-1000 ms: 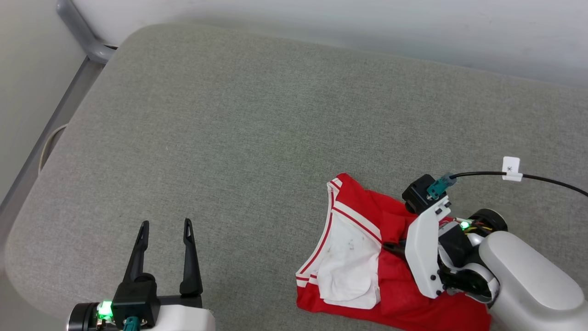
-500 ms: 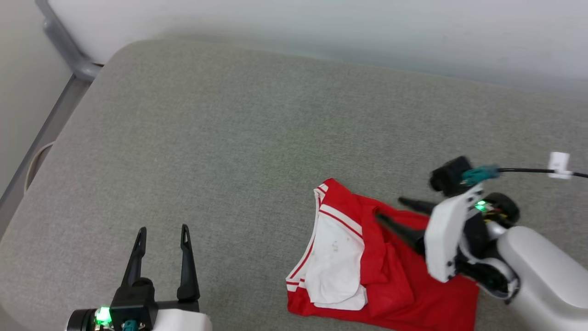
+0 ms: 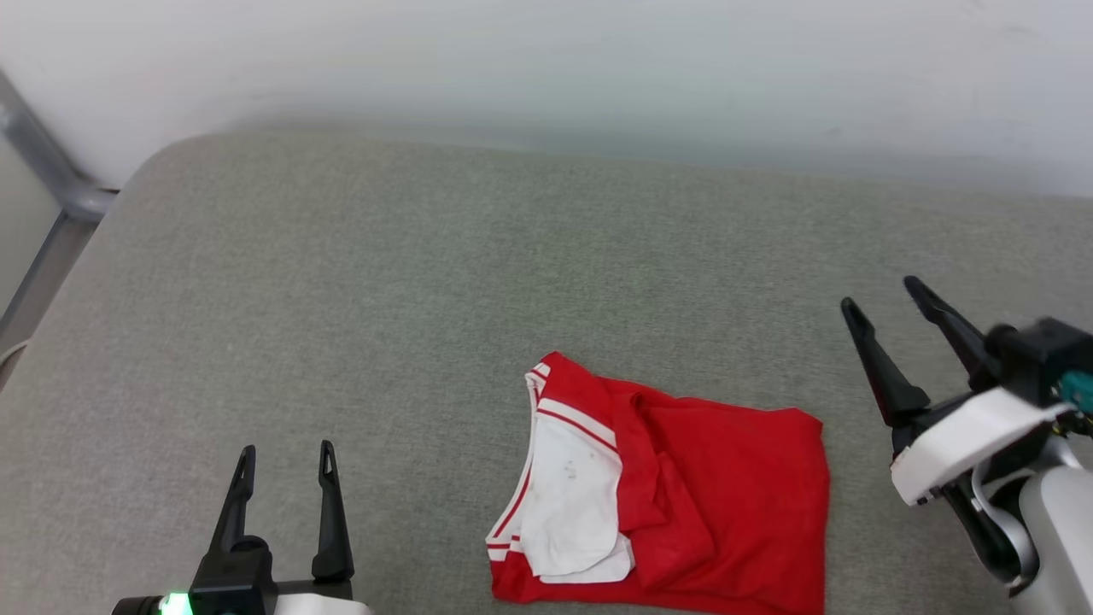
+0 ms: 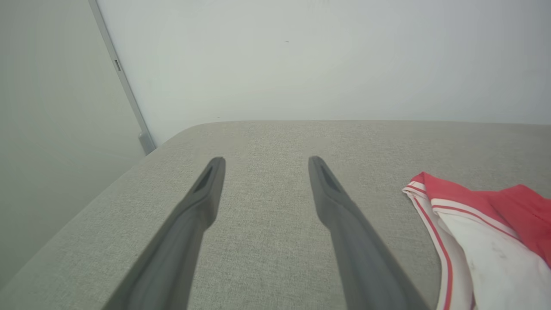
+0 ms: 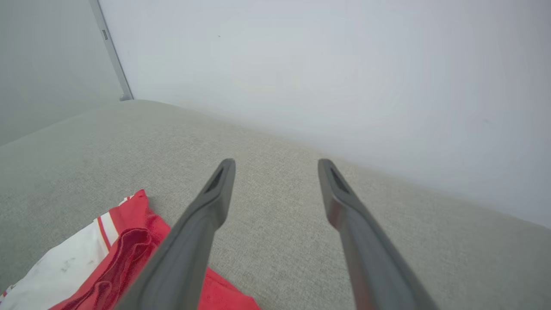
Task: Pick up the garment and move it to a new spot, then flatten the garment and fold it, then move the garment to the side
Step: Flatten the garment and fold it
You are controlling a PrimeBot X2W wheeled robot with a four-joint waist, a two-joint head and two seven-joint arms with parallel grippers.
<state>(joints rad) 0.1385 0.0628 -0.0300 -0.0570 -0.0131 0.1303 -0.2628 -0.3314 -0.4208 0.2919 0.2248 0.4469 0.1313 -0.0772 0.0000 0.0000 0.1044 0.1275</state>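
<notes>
Folded garment (image 3: 734,504) lying free, both grippers spread and empty.
It sits near the front edge of the grey upholstered pad (image 3: 341,299), between the left gripper (image 3: 287,447) and the right gripper (image 3: 879,293), touching neither; each has its fingers wide apart. It looks thin, light and limp, so it would likely slip unfolded if lifted by one layer. A pinch through all layers at the bunched fold beside the white sleeve (image 3: 568,495) seems safest.

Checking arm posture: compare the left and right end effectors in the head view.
The left black two-fingered end effector points straight up the view at lower left; the right end effector tilts leftward, higher, nearer the folded red jersey. Both stand open, holding nothing.
</notes>
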